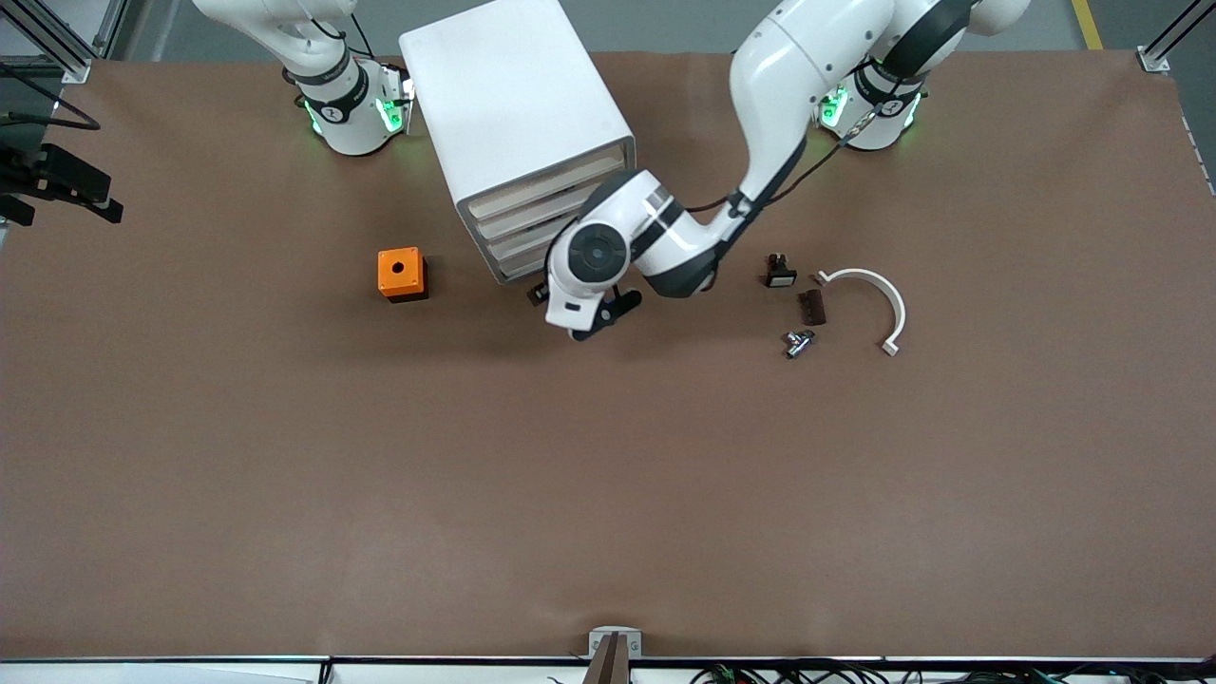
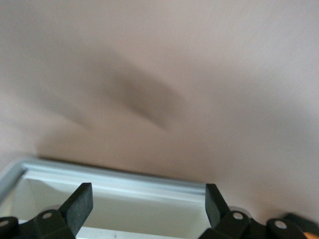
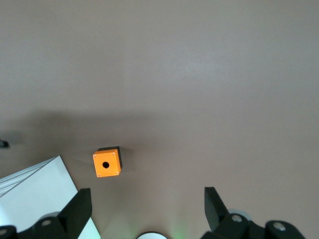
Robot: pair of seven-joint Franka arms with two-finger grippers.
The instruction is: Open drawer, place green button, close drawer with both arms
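Left gripper [image 2: 147, 198] sits low at the drawer front of the white boxy cabinet [image 1: 518, 104], its black fingers [image 2: 79, 201] spread apart and grasping nothing. In the left wrist view the pale rim of a drawer [image 2: 114, 175] runs between the two fingertips. How far that drawer stands out I cannot tell. The left arm [image 1: 788, 85] reaches in from its base at the bench's edge along the robots and bends down to the cabinet's lowest drawers.

The right gripper [image 3: 147, 199] hangs high over the brown bench [image 1: 608, 494] toward the right arm's end, its jaws wide apart and empty. This arm waits. Its wrist view looks down on the orange box with a round hole in its top [image 3: 106, 163] and a corner of the cabinet. On the bench, this box stands beside the cabinet, toward the right arm's end.

The small push button with a dark body [image 1: 799, 342] lies on the bare bench toward the left arm's end, well apart from the cabinet. Its cap colour is too small to tell. Just beside it sit a dark ribbed block [image 1: 811, 307] and a small black-and-white part [image 1: 780, 272], both nearer to the front camera, and a white curved plastic arc [image 1: 879, 299].
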